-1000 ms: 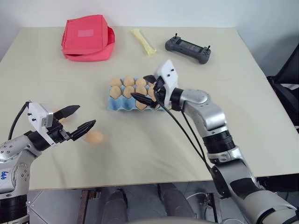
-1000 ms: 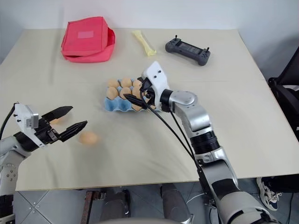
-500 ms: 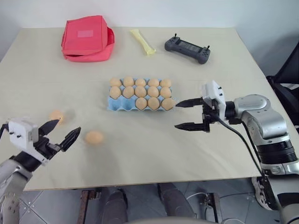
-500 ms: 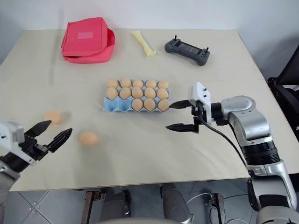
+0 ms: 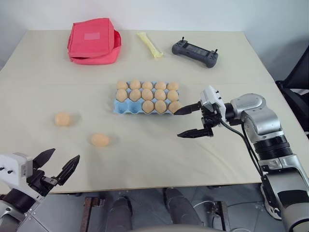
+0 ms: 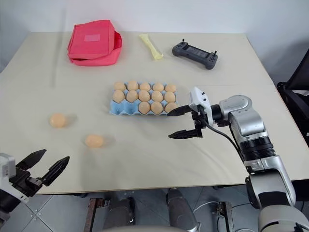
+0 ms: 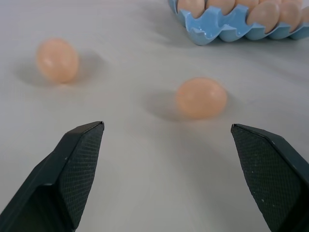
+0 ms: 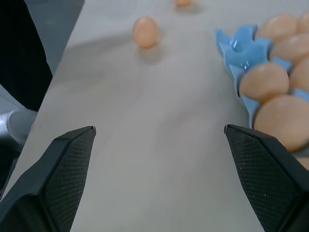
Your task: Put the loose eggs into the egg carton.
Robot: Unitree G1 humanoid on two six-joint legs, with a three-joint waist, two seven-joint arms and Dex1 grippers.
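Observation:
The light blue egg carton (image 5: 118, 108) sits mid-table with several eggs in it; its two front-left cups are empty. Two loose eggs lie on the table to its left, one farther left (image 5: 62, 119) and one nearer the front (image 5: 100, 140). My left gripper (image 5: 64, 155) hangs open at the table's near edge, short of the nearer egg (image 7: 201, 97) and with nothing between its fingers. To the right of the carton my right gripper (image 5: 177, 124) points left at its front right corner (image 8: 236, 48), open and empty.
A red fabric pouch (image 5: 94, 40) lies at the back left. A yellow strip (image 5: 149, 43) and a black controller (image 5: 195, 52) are at the back. A black chair (image 5: 297, 82) stands beyond the table's right edge.
My left gripper has drawn back from beside the near egg to the table's front edge. My right gripper has left the carton's top and moved to its right, now pointing left.

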